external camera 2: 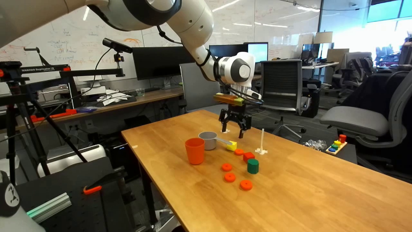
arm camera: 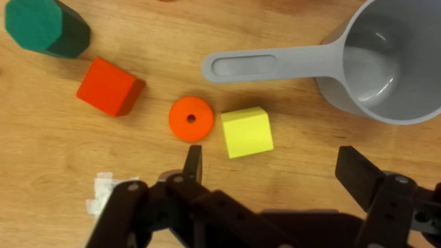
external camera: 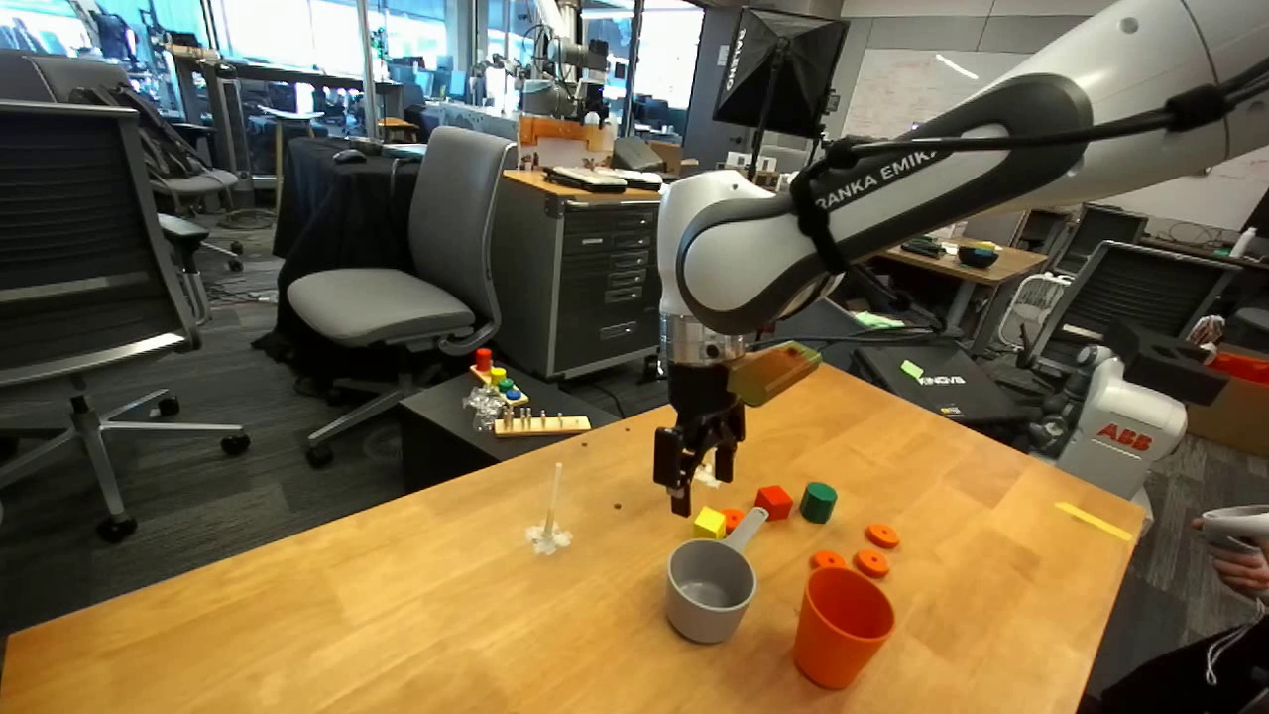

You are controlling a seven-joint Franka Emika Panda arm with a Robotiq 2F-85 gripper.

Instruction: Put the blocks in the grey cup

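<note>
Finding a yellow cube [arm camera: 248,134] flat on the wooden tabletop [external camera 2: 305,193], near-equal along every edge, turned slightly off the line of the nearby handle [arm camera: 268,65] of the grey measuring cup [external camera: 709,590]; seeing an orange disc [arm camera: 191,131] lying just beside that cube, holed face up; spotting a red cube [arm camera: 105,86] set askew beyond the disc, then, just beside it, a green many-sided block [external camera 2: 253,166] standing upright; counting three more orange discs [external camera: 880,565] lying flat in a loose group near the green block; reading the cup's long axis through the handle, aimed toward the red cube; observing the gripper [external camera 2: 232,134] over the tabletop, pointing down, with fingers [arm camera: 358,175] spread wide apart and only air between; looking into the upright cup onto bare grey floor; locating an upright orange tumbler [external camera 2: 194,152] close by, with bottom hard to make out; noticing, in both exterior views, a thin wooden peg [external camera 2: 262,140] standing upright from white tape [external camera 2: 261,151].
</note>
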